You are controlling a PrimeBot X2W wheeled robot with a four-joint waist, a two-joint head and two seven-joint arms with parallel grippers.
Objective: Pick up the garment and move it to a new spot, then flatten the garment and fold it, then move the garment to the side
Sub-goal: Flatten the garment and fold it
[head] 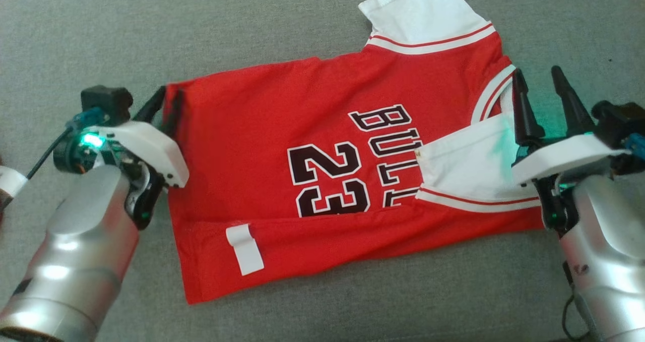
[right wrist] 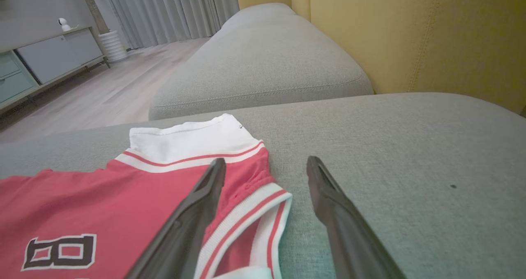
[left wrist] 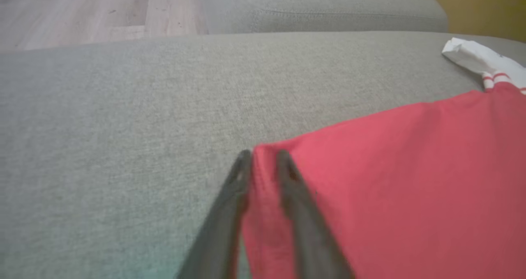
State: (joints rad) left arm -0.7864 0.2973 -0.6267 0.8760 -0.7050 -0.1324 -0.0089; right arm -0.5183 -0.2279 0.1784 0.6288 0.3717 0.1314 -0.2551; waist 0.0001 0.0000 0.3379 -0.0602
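Grey cushion bears the flat, half-folded jersey, folding unfinished: left gripper narrow astride its hem, grip unclear; right gripper wide.

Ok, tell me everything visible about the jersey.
The jersey is red with white sleeves, striped trim and black 23 and lettering. It lies flat on the grey sofa cushion, near edge folded over showing a white tag, one sleeve folded across the front. The left gripper straddles its hem corner; the open right gripper sits at the collar.
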